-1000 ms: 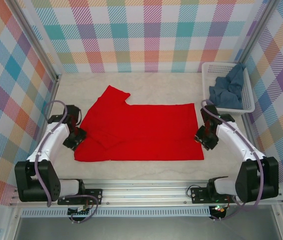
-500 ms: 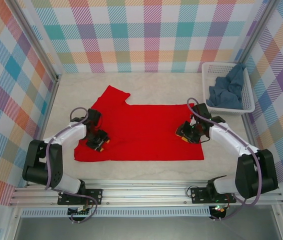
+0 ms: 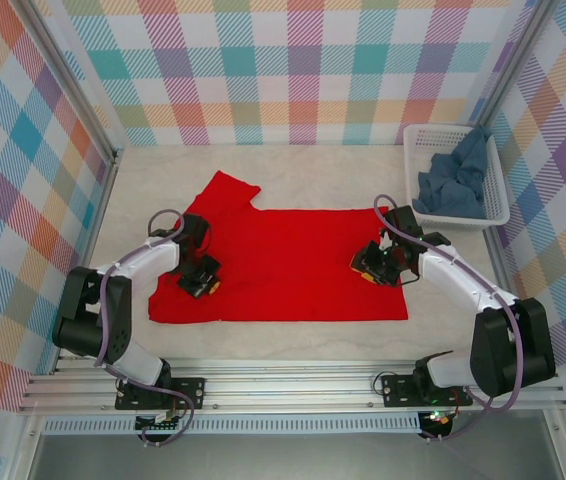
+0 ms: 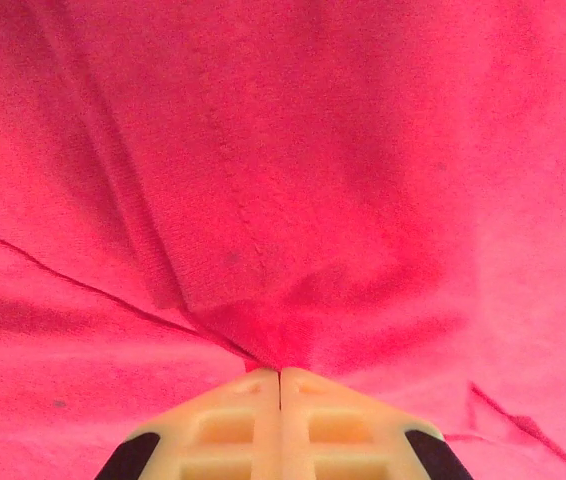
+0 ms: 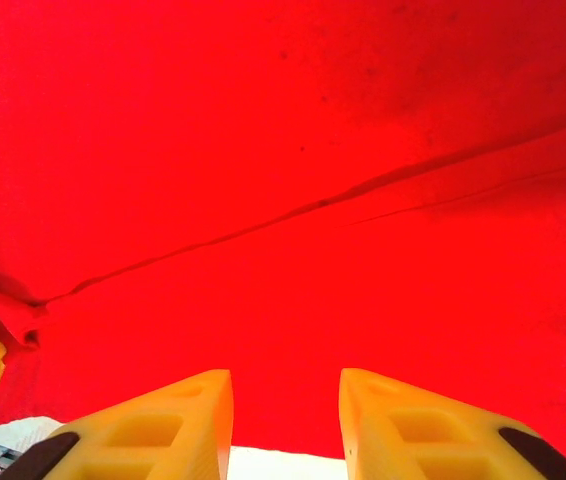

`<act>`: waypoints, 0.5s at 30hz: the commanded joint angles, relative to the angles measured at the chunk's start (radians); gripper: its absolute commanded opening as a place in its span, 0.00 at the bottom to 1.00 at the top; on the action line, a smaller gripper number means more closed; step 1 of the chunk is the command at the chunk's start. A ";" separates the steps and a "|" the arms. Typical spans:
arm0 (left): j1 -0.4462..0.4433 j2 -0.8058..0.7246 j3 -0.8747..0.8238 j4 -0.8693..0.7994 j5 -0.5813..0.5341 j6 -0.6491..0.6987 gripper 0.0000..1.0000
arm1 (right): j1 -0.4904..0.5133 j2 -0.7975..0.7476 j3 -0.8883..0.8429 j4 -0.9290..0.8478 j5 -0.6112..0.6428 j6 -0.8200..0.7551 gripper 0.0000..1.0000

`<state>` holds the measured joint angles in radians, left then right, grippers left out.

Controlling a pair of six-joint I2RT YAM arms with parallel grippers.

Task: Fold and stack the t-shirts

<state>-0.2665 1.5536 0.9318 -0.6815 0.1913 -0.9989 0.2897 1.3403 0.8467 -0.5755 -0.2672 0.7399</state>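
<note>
From above, the red shirt (image 3: 283, 265) lies spread on the bench (image 3: 343, 165). The blue-grey shirt (image 3: 451, 185) sits crumpled in the white basket (image 3: 415, 131) at the far right. The left gripper (image 3: 200, 282) is down on the red shirt's left side, and the right gripper (image 3: 371, 266) on its right side.

Left wrist: the gripper is clenched, pinching a ridge of red cloth.

Right wrist: the gripper is released, with its jaws apart over the shirt's edge.

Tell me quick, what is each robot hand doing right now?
Left gripper: closed, pinching a fold of the red t-shirt.
Right gripper: open over the red t-shirt, holding nothing.
</note>
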 commanded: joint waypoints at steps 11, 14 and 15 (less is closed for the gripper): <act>-0.048 0.177 0.272 -0.102 -0.070 0.103 0.00 | 0.006 0.011 0.013 -0.010 -0.014 -0.003 0.32; -0.053 0.243 0.347 -0.122 -0.086 0.142 0.00 | 0.005 0.008 0.014 -0.016 -0.017 -0.004 0.31; -0.055 0.266 0.374 -0.132 -0.091 0.156 0.00 | 0.006 0.007 0.012 -0.018 -0.017 -0.004 0.31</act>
<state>-0.3008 1.7744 1.2480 -0.7521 0.1329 -0.9012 0.2897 1.3460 0.8467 -0.5770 -0.2676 0.7429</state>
